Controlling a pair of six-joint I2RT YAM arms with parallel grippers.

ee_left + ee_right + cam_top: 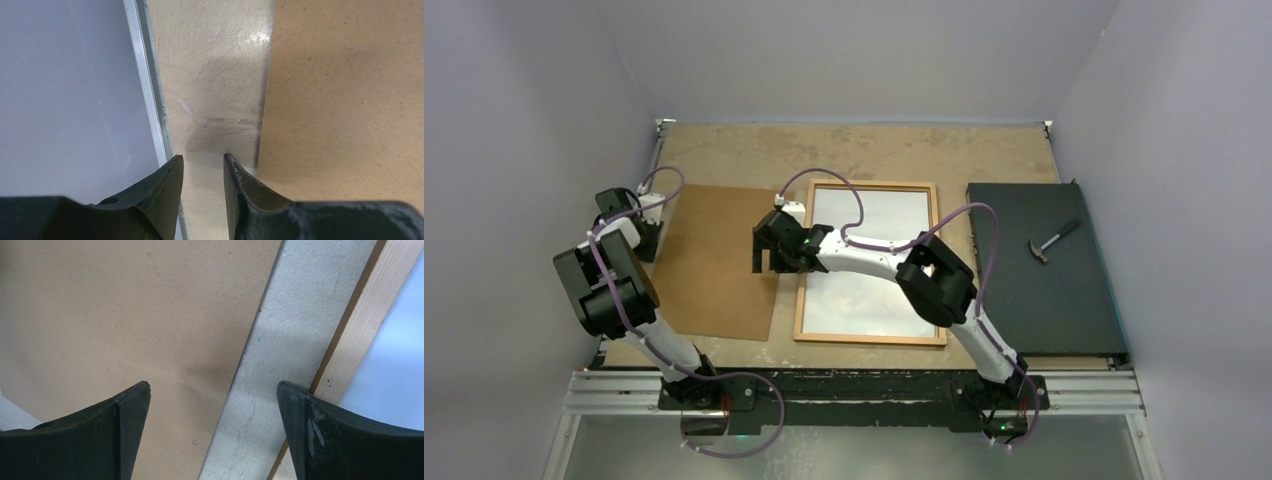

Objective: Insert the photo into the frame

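fingers on both arms sit at opposite edges of the board [719,265], so the step in hand reads as lifting the backing rather than moving the photo [854,305]. a whitish sheet fills the frame [869,340]. i take it for the photo lying back up, though it could be bare glass and i cannot tell. if it is the photo, the next move calls for a pinch on the thin board at both edges, an even lift, and a carry toward 3 o'clock to lay it square inside the rails.

left gripper [202,157]: a narrow gap between the tips, nothing in it, and nothing touched that i can see. it hangs over the bare table [215,75] strip at the board's 9 o'clock edge. right gripper [214,384]: spread wide and empty, above the board's 3 o'clock edge, with a table strip and the frame's near rail just beyond.

outward: frame mid-table, board just beside it at 9 o'clock, black slab [1044,290] with a hammer [1054,240] at 3 o'clock.
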